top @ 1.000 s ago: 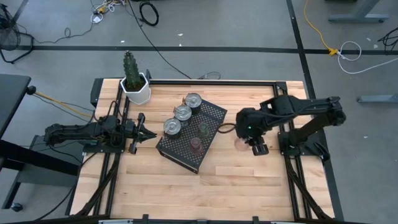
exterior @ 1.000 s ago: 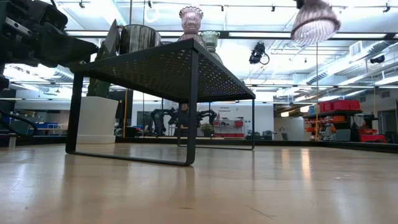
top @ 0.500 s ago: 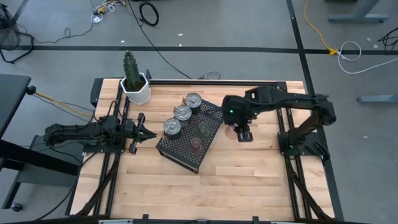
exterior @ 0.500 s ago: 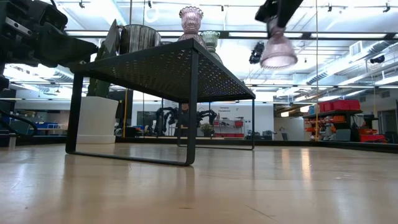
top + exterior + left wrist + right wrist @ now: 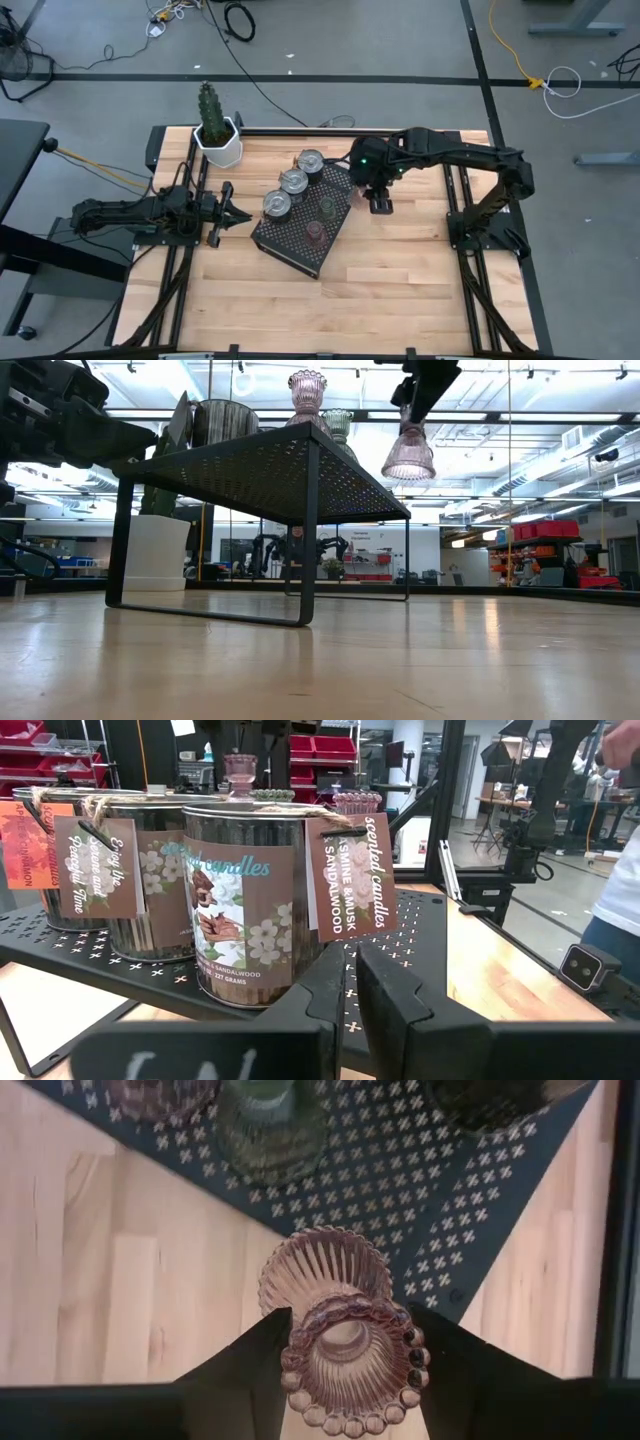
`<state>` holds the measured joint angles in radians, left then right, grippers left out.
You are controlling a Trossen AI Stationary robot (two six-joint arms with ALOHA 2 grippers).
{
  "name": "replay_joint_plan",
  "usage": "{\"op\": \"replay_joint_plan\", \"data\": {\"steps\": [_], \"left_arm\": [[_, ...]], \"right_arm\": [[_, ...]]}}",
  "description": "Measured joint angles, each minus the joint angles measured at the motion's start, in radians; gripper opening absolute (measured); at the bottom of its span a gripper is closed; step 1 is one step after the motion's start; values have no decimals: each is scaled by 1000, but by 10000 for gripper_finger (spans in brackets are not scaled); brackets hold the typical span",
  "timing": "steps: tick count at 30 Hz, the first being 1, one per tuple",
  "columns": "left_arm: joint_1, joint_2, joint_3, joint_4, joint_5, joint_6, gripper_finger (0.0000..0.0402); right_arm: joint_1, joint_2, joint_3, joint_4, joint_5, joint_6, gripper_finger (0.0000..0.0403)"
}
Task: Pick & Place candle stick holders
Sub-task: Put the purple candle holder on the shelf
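Aloft, right claw [image 5: 345, 1342] grips ribbed pinkish glass candle stick holder [image 5: 340, 1320]

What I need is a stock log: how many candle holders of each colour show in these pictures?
Shiny silver round candle tins: 3
Pinkish-brown ribbed glass holders: 2, one held by the right gripper
Green glass holder: 1
Total: 6

Grey floor [image 5: 400, 40]; possibly red shelving [image 5: 545, 530]
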<state>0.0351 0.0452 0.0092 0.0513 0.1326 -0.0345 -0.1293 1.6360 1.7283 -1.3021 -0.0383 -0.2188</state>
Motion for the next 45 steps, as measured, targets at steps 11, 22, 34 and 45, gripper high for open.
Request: {"op": "replay_joint_plan", "data": {"steps": [11, 22, 34, 45], "left_arm": [[0, 0, 0, 0, 0, 0, 34], [0, 0, 0, 0, 0, 0, 34], [0, 0, 0, 0, 0, 0, 34], [0, 0, 0, 0, 0, 0, 34]], "right_arm": [[-19, 0, 0, 109, 47, 31, 171], [-60, 0, 0, 133, 48, 79, 171], [-93, 146, 273, -53, 46, 60, 171], [-92, 260, 421, -158, 47, 34, 171]]}}
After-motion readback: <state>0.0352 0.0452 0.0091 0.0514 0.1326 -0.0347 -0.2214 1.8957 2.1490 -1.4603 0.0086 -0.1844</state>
